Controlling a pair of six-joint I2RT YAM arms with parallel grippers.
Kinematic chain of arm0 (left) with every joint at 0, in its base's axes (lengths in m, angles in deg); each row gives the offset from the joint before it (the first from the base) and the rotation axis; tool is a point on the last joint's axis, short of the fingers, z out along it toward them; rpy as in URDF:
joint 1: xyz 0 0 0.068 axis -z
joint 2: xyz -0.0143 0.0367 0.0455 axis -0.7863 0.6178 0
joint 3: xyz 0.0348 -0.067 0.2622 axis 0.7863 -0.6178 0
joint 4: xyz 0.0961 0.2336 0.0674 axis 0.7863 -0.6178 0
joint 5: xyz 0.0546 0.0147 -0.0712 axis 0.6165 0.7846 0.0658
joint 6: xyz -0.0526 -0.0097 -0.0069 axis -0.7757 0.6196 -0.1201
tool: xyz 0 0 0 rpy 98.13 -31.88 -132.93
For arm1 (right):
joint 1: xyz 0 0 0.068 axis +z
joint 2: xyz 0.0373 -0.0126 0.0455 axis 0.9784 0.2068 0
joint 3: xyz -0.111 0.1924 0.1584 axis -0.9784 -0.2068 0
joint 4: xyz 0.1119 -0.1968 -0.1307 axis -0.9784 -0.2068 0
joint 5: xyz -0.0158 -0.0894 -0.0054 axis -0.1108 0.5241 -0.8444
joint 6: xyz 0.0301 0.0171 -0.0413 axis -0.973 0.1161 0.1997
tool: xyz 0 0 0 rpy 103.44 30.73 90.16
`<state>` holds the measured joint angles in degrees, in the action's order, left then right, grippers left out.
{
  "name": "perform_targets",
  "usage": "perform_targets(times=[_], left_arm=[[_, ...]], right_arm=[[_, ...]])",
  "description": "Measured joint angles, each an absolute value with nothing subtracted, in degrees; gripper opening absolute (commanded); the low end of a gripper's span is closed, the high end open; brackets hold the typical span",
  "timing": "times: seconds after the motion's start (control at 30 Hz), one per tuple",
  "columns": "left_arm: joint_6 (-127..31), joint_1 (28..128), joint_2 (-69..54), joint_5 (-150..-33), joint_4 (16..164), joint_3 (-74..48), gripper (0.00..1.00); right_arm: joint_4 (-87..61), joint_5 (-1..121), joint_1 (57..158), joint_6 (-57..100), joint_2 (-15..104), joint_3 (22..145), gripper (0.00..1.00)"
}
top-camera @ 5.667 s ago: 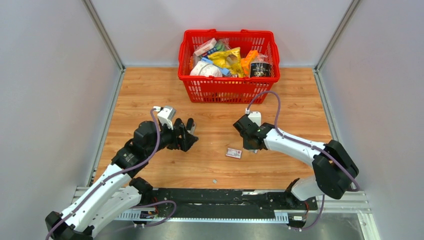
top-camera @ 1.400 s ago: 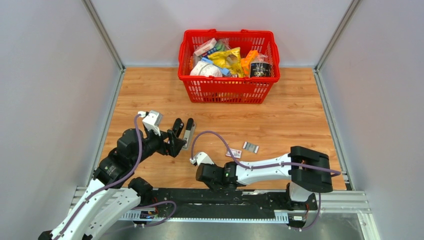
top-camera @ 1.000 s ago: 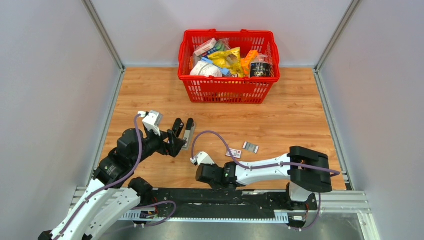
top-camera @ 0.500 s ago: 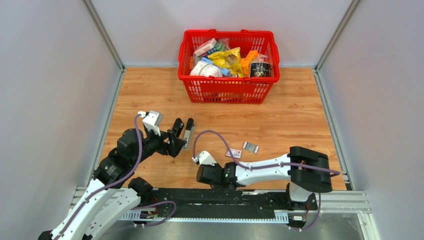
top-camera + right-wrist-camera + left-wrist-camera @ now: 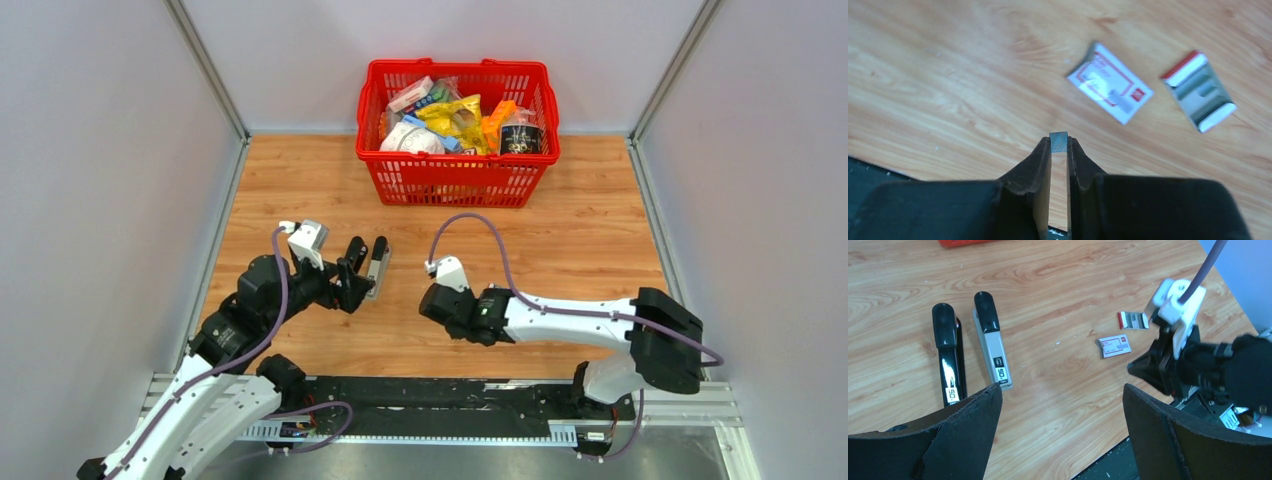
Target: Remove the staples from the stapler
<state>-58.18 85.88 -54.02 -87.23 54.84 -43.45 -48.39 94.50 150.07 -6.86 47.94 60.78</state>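
Right, quick status from my end. The right gripper [image 5: 1059, 146] has its fingers squeezed nearly together, pinching a short grey strip of staples [image 5: 1058, 140] at the very tips, w/ the strip's end poking just past them. The wood table [image 5: 948, 75] behind it is blurred in the right wrist cam. Beyond the tips a small white-and-red box [image 5: 1110, 82] lies flat on the wood. Near it but not touching is a little grey tray [image 5: 1199, 90] w/ one red edge.

The left gripper [image 5: 1060, 392] is spread wide w/ nothing btwn its fingers. It sits over the left part of the table, pointing toward the middle.

Two staplers show in the left wrist cam, lying side by side on the wood. One is black, the other silver-grey w/ a black end, and each has a small label. They're close and approx parallel. The near end of the black one is hidden behind one finger of the left gripper.

Overhead, the two arms face each other w/ the grippers apart. A red basket [image 5: 450, 180] full of packets sits at the far edge.
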Motion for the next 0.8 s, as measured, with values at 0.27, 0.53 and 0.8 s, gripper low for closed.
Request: perform_targets(times=[0.27, 0.53, 0.8], left_arm=[[-58.2, 85.9, -53.0, -87.8, 56.3, -43.9, 0.97], [-58.2, 85.9, -52.4, -88.6, 57.6, -45.5, 0.97], [-58.2, 85.9, -51.4, -89.0, 58.4, -45.9, 0.97]], right_arm=[[-50.6, 95.3, 138.7, -10.2, 42.6, 57.1, 0.14], [-50.8, 95.8, 128.7, -12.5, 42.1, 53.7, 0.15], [-49.5, 96.1, 124.0, -14.5, 42.4, 53.0, 0.16]])
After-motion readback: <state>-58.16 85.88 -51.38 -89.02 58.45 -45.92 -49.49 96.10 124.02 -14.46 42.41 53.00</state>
